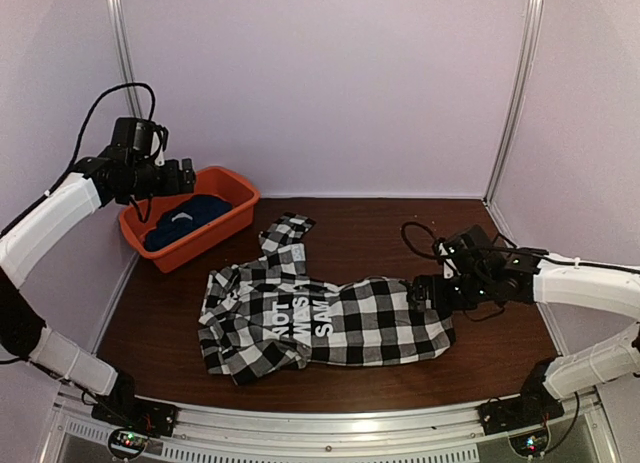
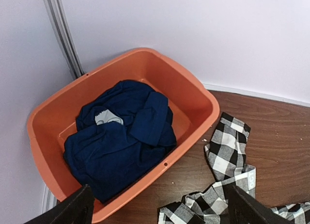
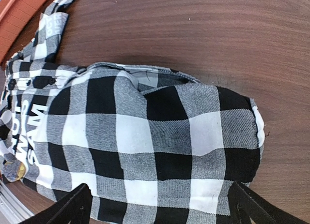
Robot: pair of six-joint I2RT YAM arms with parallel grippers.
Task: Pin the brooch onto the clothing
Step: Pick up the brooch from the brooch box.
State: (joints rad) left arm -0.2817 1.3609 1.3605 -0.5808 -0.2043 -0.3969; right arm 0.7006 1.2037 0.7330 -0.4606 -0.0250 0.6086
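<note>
The clothing (image 1: pixel 320 318), a black-and-white checked shirt with white block lettering, lies crumpled mid-table. My right gripper (image 1: pixel 425 295) hovers open just over its right end; in the right wrist view the checked cloth (image 3: pixel 160 137) fills the space between the spread fingers (image 3: pixel 72 207), with nothing pinched. A small round gold-rimmed thing (image 3: pixel 17 171), seemingly the brooch, sits at the shirt's near edge by the lettering. My left gripper (image 1: pixel 185 176) hangs open high over the orange bin; its wrist view shows a shirt sleeve (image 2: pixel 227 146) beside the bin, and the gripper (image 2: pixel 160 212) holds nothing.
An orange plastic bin (image 1: pixel 228 188) stands at the back left against the wall and holds a dark navy garment (image 2: pixel 121 141) with a small white mark. White enclosure walls and metal posts close in the table. A metal rail runs along the near edge.
</note>
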